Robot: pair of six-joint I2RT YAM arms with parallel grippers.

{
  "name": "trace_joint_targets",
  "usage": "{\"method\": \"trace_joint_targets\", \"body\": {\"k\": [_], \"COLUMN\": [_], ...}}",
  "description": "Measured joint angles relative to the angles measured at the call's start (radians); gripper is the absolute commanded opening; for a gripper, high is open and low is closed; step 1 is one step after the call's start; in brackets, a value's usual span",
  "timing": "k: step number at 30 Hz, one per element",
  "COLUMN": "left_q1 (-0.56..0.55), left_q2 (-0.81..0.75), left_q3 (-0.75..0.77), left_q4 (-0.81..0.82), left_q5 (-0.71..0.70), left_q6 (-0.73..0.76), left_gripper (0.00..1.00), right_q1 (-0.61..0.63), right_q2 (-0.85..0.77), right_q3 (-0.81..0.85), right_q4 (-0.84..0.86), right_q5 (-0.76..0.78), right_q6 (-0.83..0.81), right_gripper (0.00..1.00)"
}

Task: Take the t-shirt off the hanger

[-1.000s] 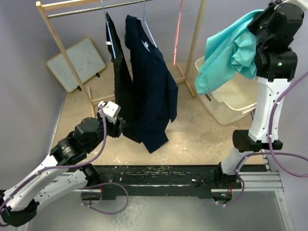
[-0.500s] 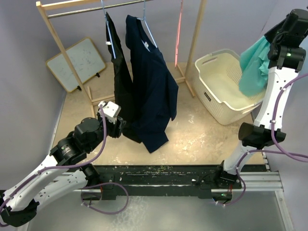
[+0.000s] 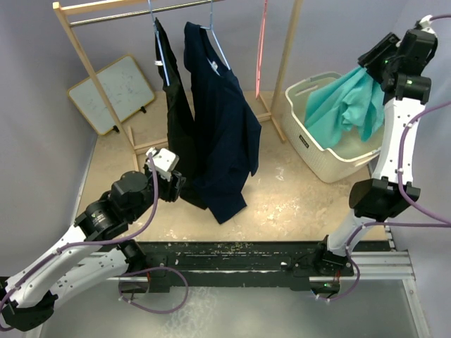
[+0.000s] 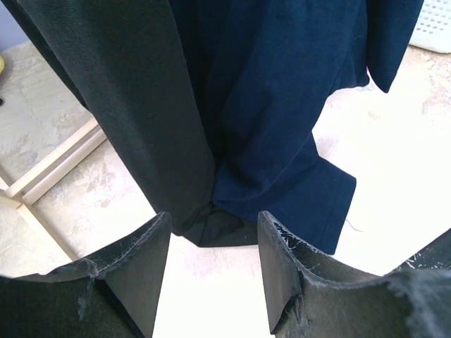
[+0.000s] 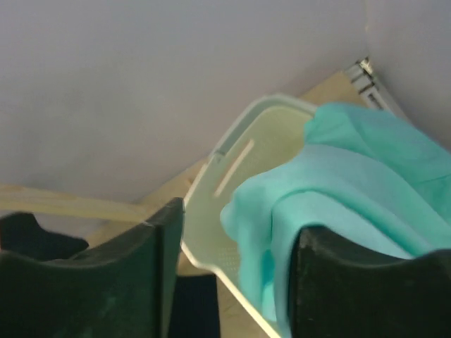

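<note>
The teal t-shirt (image 3: 344, 105) hangs from my right gripper (image 3: 371, 58) down into the white laundry basket (image 3: 310, 151). In the right wrist view the right gripper (image 5: 236, 260) is open; the teal t-shirt (image 5: 352, 183) drapes against its right finger above the basket (image 5: 211, 176). A bare pink hanger (image 3: 261, 49) hangs on the wooden rack (image 3: 84, 60). My left gripper (image 3: 176, 184) is open at the hems of a navy shirt (image 3: 222, 134) and a black garment (image 3: 180, 120). In the left wrist view the hems show between the left gripper's fingers.
The navy shirt (image 4: 282, 105) and black garment (image 4: 127, 91) hang on pale blue wire hangers (image 3: 218, 42) from the rack's rail. A small whiteboard (image 3: 113, 95) leans at the rack's left leg. The rack's wooden foot (image 4: 49, 169) lies on the floor.
The right arm swung the teal t-shirt out to the right, then back over the basket, and its jaws have opened. The left arm has not moved.
</note>
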Motion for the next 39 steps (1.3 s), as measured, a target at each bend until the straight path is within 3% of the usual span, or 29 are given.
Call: {"method": "trace_joint_targets", "body": {"k": [8, 15, 21, 26, 29, 33, 36, 39], "left_q1": [0.000, 0.000, 0.000, 0.000, 0.000, 0.000, 0.000, 0.000], "left_q2": [0.001, 0.001, -0.002, -0.007, -0.007, -0.011, -0.034, -0.094], "left_q3": [0.000, 0.000, 0.000, 0.000, 0.000, 0.000, 0.000, 0.000], "left_q4": [0.000, 0.000, 0.000, 0.000, 0.000, -0.001, -0.011, -0.017], "left_q5": [0.003, 0.003, 0.003, 0.003, 0.003, 0.003, 0.003, 0.007], "left_q6": [0.000, 0.000, 0.000, 0.000, 0.000, 0.000, -0.001, 0.000], "left_gripper": [0.56, 0.56, 0.56, 0.56, 0.56, 0.55, 0.55, 0.55], "right_q1": [0.026, 0.230, 0.242, 0.319, 0.484, 0.694, 0.813, 0.878], "right_q2": [-0.005, -0.137, -0.313, -0.417, -0.378, -0.237, -0.143, -0.082], "right_q3": [-0.115, -0.149, -0.183, -0.292, -0.204, 0.050, 0.193, 0.237], "right_q4": [0.005, 0.000, 0.040, 0.165, 0.155, 0.100, 0.040, 0.005], "right_q5": [-0.117, -0.029, 0.014, -0.104, -0.142, -0.162, -0.124, -0.079], "right_q6": [-0.018, -0.078, -0.110, -0.121, -0.156, -0.229, -0.286, -0.328], "right_gripper": [0.67, 0.70, 0.60, 0.47, 0.44, 0.46, 0.46, 0.46]}}
